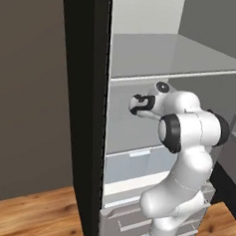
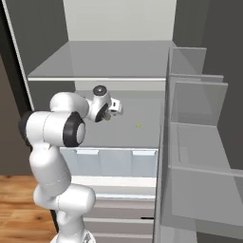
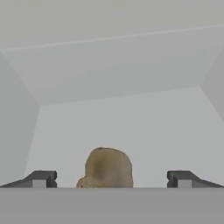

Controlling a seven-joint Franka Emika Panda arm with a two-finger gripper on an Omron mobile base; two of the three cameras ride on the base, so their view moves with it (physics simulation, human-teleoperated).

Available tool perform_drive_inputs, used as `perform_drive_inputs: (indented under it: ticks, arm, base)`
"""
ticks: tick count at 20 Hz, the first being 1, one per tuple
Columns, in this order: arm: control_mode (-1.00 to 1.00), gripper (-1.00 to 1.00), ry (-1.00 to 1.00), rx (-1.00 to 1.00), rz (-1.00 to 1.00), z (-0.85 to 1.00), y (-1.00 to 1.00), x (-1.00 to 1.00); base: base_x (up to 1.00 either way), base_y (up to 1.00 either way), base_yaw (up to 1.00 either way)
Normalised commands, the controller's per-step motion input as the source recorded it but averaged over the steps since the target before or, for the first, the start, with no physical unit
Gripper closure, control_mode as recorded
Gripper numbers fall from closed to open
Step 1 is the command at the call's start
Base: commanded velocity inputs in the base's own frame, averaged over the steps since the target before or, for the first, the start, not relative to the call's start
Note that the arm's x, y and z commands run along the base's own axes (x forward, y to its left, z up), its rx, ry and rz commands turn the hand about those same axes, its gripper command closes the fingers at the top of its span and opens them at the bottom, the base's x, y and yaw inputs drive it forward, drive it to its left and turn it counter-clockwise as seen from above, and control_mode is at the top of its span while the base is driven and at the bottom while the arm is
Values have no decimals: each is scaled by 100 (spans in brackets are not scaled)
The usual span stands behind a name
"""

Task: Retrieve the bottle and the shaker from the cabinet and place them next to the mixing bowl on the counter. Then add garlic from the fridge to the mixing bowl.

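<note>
Tool [image 3: 109, 179] spread wide inside the fridge [image 1: 144, 57], holding nothing. Garlic [image 3: 106, 168] sits on the pale shelf [image 2: 137, 130] btwn the two fingertips [image 3: 41, 178], touching neither; arm reaches in above the translucent drawers [image 2: 114, 161]

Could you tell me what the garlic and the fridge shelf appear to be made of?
The garlic looks organic: matte, mottled tan-brown skin, lumpy outline. The fridge shelf looks like smooth pale grey plastic or frosted glass with a lighter front edge; being rendered, it is hard to tell which.
</note>
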Motion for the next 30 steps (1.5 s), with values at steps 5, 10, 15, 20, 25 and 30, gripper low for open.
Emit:
perform_drive_inputs:
  ticks: [5,10,15,20,25,30]
  arm:
    - [-100,-100,0,0,0,-14,0,50]
    - [-100,-100,0,0,0,-5,0,-17]
    - [-100,-100,0,0,0,0,0,-45]
    - [-100,-100,0,0,0,0,1,-8]
    - [-100,-100,0,0,0,-1,0,18]
    - [-100,-100,0,0,0,-5,0,4]
  base:
    - [0,0,0]
    - [0,0,0]
    - [0,0,0]
    - [0,0,0]
    - [0,0,0]
    - [0,0,0]
